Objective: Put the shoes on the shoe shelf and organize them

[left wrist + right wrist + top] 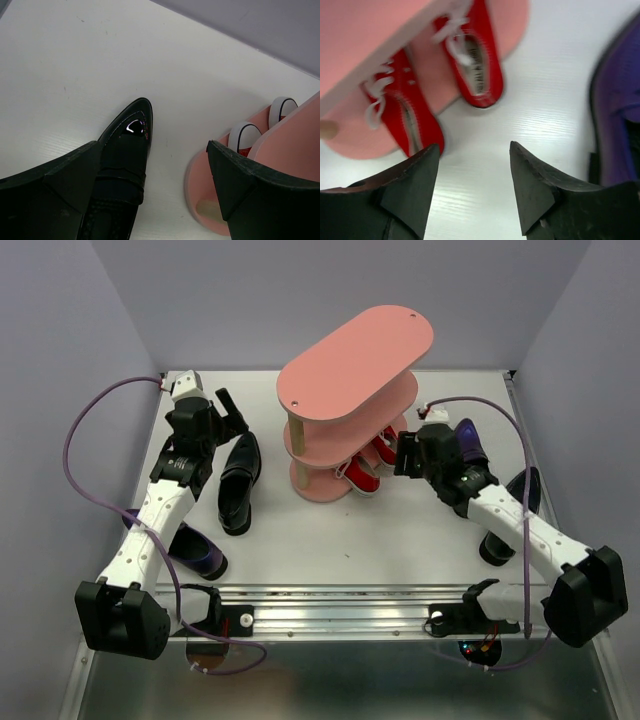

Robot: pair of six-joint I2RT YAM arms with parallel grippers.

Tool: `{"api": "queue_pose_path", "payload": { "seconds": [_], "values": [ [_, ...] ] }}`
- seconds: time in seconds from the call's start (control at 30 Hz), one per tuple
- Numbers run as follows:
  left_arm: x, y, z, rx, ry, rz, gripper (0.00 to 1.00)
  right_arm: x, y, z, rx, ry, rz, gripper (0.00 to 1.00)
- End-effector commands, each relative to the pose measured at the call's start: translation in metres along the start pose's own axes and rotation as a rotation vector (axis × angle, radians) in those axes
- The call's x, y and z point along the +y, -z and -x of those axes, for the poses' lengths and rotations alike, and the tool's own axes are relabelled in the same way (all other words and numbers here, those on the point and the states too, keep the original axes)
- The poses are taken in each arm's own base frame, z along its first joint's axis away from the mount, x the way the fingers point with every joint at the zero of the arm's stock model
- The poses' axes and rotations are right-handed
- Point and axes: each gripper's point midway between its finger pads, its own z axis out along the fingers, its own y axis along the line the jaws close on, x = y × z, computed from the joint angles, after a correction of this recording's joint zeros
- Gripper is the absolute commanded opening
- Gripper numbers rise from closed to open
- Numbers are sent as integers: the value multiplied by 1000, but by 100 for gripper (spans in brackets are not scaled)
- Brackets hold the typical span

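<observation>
While the left gripper (152, 147) hangs wide open and empty over the black loafer (125, 165) on the table (330, 540) left of the shoe shelf (355, 350), it should descend squarely and pinch the loafer's sides. The right gripper (475, 147) is likewise spread, holding nothing. Counted: two red sneakers (475, 60) on the bottom tier, two purple shoes (200, 552), two loafers.
</observation>
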Motion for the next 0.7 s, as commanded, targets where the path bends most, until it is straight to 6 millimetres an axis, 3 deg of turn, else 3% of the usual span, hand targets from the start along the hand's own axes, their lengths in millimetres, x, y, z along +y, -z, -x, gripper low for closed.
{"api": "queue_pose_path", "payload": {
  "seconds": [0.0,0.1,0.13,0.2,0.33,0.5,0.67],
  "values": [
    [-6,4,17,-51,8,-26,99,-63,16,10,-26,-86,-188,67],
    [-7,3,17,-50,5,-28,99,-99,29,18,-21,-217,-267,73],
    [-8,4,16,-49,8,-31,99,-121,32,21,-25,-268,-315,75],
    [-8,3,15,-45,7,-33,99,-137,36,21,-15,-311,-348,83],
    [-7,3,14,-41,1,-31,99,-177,35,6,47,-382,-455,92],
    [-4,5,15,-49,-11,-19,99,-176,22,-14,122,-443,-447,98],
    [-4,4,13,-43,-11,-21,99,-175,14,-31,183,-420,-435,92]
  ]
}}
